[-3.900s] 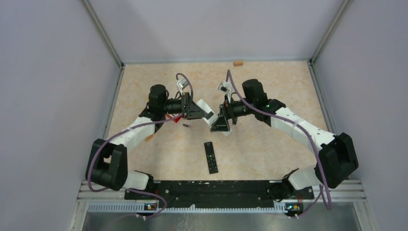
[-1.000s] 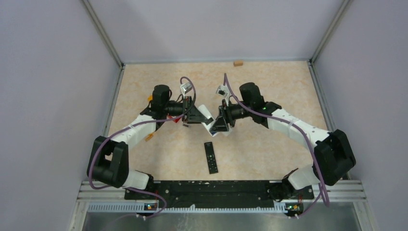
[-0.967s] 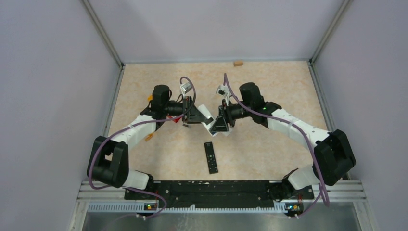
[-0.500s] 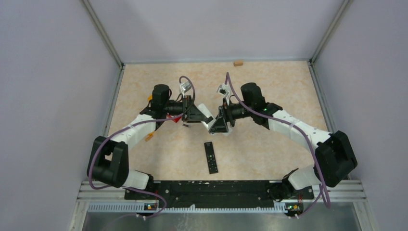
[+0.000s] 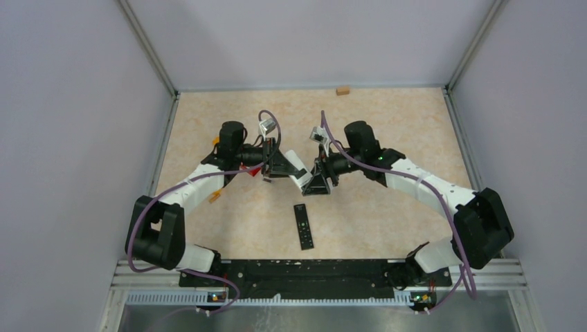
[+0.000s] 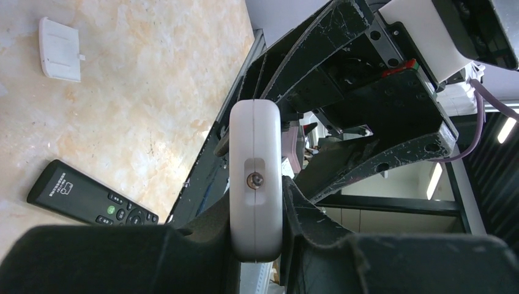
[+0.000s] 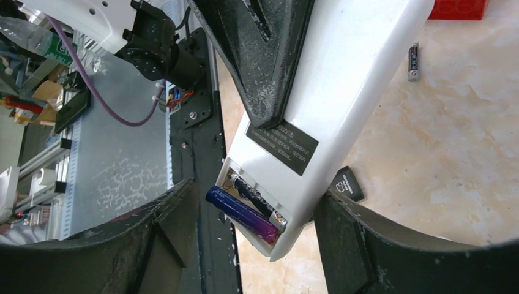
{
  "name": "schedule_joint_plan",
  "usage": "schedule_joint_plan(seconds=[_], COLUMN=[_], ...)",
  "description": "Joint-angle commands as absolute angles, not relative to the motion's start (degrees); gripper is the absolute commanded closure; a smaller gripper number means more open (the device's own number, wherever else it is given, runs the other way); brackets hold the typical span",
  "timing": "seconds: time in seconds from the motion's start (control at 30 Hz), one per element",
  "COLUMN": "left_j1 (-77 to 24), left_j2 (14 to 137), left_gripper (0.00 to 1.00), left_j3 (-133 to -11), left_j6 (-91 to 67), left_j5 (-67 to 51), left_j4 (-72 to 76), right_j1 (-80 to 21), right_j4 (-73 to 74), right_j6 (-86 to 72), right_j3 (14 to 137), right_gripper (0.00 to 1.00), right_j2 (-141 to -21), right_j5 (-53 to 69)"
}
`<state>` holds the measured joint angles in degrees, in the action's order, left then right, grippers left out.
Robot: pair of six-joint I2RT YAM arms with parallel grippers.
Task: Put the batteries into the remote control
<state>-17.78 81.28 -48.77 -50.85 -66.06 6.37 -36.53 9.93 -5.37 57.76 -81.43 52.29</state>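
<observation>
Item: white remote control [image 7: 343,79], pinched through its thickness in the left gripper's [image 6: 255,236] jaws. Its open battery bay sits between the right gripper's [image 7: 257,251] wide, empty jaws. Contents: 2 cells in the bay, a purple-blue battery [image 7: 242,214] outermost and a dark battery [image 7: 257,197] beside it; 1 spare battery [image 7: 414,61] lies on the table [image 7: 459,153], well beyond those jaws. Risk: the purple-blue battery looks only partly seated, so a tilt of the remote or a brush from a closing finger could spill it from the uncovered bay.
</observation>
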Motion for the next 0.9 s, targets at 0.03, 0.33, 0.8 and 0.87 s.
schedule_joint_plan(seconds=[0.03, 0.33, 0.8, 0.87], left_j1=[-17.49, -17.49, -17.49, -17.49], left_j2=[82.13, 81.74, 80.86, 80.84], left_gripper=[1.00, 1.00, 1.00, 1.00], left_j3=[-51.52, -51.15, -51.22, -51.29], left_j6=[-50.54, -49.68, -47.39, -47.38], left_j5=[-64.77, -65.12, -65.64, -65.59], left_j4=[8.88, 8.78, 7.77, 7.73], right_j1=[-38.06, -38.06, -37.04, -36.94], right_j4=[10.25, 9.49, 2.93, 2.98], right_j6=[-3.92, -4.72, -9.50, -9.69], right_j3=[59.83, 59.61, 56.97, 56.82], right_gripper=[0.37, 0.54, 0.20, 0.25], right_j2=[-79.90, -79.89, -76.48, -76.62], right_j5=[53.91, 53.93, 56.48, 56.54])
